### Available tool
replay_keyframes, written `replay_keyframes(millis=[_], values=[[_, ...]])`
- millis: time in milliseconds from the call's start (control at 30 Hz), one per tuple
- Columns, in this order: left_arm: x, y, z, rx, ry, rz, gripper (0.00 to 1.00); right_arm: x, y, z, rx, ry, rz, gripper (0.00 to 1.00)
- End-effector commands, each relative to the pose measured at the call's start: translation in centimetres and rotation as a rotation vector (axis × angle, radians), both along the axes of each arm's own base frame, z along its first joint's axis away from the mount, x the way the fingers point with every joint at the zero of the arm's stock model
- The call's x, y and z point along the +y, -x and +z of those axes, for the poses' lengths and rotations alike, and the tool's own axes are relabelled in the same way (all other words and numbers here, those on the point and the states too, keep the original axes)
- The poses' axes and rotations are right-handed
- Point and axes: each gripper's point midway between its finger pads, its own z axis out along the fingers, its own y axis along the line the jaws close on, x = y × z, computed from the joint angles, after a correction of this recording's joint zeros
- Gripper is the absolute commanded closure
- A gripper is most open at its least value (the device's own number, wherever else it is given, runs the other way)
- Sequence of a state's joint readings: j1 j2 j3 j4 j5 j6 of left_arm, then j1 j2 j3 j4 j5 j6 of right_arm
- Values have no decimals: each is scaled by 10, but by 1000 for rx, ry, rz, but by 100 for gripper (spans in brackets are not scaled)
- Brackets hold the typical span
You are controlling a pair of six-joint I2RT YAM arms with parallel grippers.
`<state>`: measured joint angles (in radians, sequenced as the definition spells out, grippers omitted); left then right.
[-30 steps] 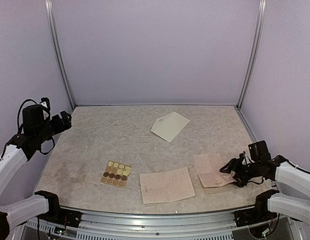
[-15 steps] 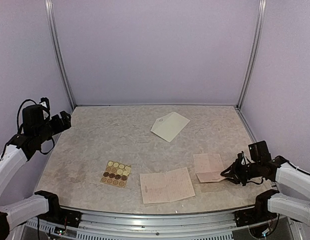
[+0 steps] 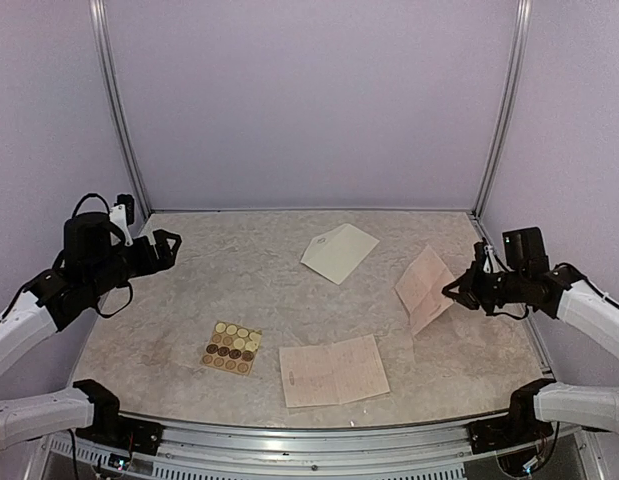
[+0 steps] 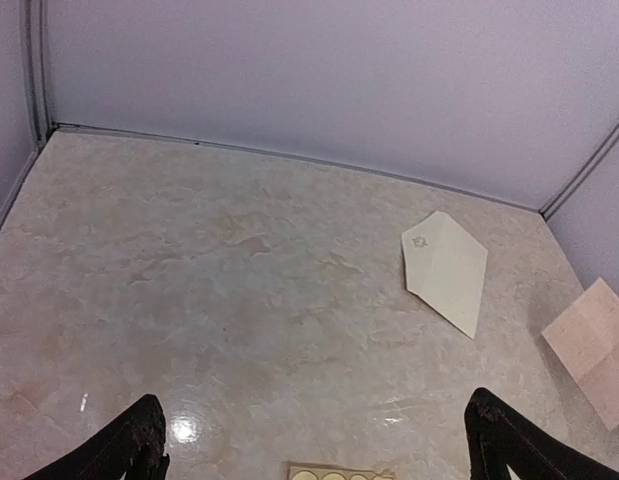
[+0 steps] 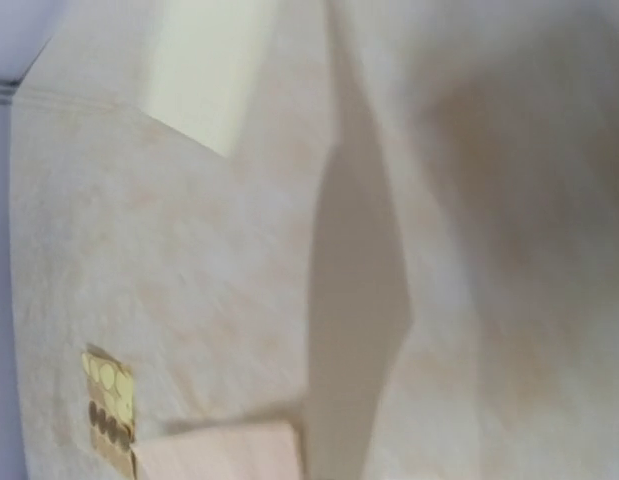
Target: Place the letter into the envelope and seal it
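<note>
The cream envelope (image 3: 339, 252) lies flat at the back centre of the table, its pointed flap open; the left wrist view shows the envelope (image 4: 445, 268) too. My right gripper (image 3: 457, 293) is shut on a folded pinkish letter (image 3: 425, 287) and holds it tilted above the table's right side. In the blurred right wrist view the letter (image 5: 359, 300) hangs close to the lens and my fingers are hidden. My left gripper (image 3: 167, 245) hovers open over the left of the table with nothing between its fingers (image 4: 129, 450).
A second pinkish handwritten sheet (image 3: 333, 370) lies near the front edge. A tan card of round stickers (image 3: 231, 347) sits to its left. Purple walls and metal posts (image 3: 501, 110) enclose the table on three sides.
My right gripper shut on the letter at the front right and raised it up and back. My left arm swung in from the left wall toward the table's middle, still open.
</note>
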<state>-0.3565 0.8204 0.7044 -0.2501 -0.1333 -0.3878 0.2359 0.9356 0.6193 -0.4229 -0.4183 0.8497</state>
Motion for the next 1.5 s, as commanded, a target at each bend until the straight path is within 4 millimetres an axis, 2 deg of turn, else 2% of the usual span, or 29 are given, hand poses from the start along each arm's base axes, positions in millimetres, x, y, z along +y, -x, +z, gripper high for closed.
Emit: replay_keyframes(millis=[0,67,167,267,333,433,500,633,733,900,933,1000,1067,1133,1167,1433,1467], values=[[-63,15,18,-28,153,-155,1,19,-28,33,-104,141,170,100],[-100,29,28,-33,189,-270,1,39,-35,47,-122,167,258,100],[-143,46,44,-43,222,-411,1,77,-35,70,-162,154,398,100],[-175,62,58,-50,256,-546,1,120,-21,98,-218,84,563,100],[-192,75,64,-51,274,-648,1,147,-2,118,-266,19,691,100],[-207,89,69,-52,278,-747,1,177,28,145,-339,-64,847,100],[-213,97,70,-51,269,-790,1,191,47,159,-375,-117,936,100],[-224,106,68,-39,228,-831,1,208,78,172,-426,-166,1069,100],[-224,101,62,-21,185,-793,1,213,89,180,-456,-193,1116,100],[-225,104,66,-33,199,-806,2,215,91,181,-462,-206,1136,100],[-227,108,70,-42,212,-830,5,216,91,180,-459,-206,1136,100],[-231,116,74,-56,234,-880,21,217,91,178,-457,-204,1141,100],[-233,121,76,-59,243,-907,31,218,89,177,-453,-200,1142,100],[-234,124,77,-61,244,-920,54,219,87,175,-449,-194,1141,100],[-234,124,76,-59,242,-920,61,219,87,175,-451,-192,1141,100],[-232,121,68,-31,227,-894,100,220,79,184,-493,-172,1103,100],[-230,119,68,-32,228,-875,100,220,77,184,-497,-165,1086,97]])
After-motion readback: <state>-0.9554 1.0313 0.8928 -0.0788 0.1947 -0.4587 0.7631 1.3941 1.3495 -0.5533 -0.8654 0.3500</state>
